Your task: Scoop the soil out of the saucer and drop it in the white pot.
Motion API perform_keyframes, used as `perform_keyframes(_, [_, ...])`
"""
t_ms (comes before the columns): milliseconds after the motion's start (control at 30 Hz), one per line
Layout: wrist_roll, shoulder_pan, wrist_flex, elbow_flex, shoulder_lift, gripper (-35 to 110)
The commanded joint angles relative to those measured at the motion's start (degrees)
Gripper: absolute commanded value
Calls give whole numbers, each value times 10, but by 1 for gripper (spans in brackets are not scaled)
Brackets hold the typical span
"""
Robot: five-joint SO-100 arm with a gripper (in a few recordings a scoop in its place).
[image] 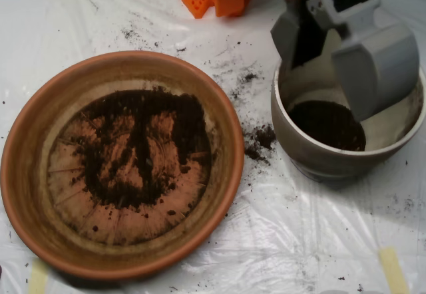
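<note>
Hovering over one white pot (346, 151), one scoop (346, 61) hangs with shells parted; soil (326, 124) lies directly beneath, one saucer (26, 167) well left of it.

Saucer (26, 174) with soil (143, 144) at left, white pot (319, 154) right, end effector (346, 54) above pot.

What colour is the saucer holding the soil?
Terracotta orange; the saucer shows best in the overhead view.

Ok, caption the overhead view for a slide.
Scoop above the white pot, soil smeared thin across the saucer.
</note>
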Motion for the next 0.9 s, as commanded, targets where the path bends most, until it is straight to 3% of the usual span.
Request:
perform_keyframes(0, [12, 25, 3, -42, 69, 41])
perform_keyframes(433, [93, 204, -30, 47, 134, 37])
perform_keyframes(867, [-36, 376, -233, 401, 104, 49])
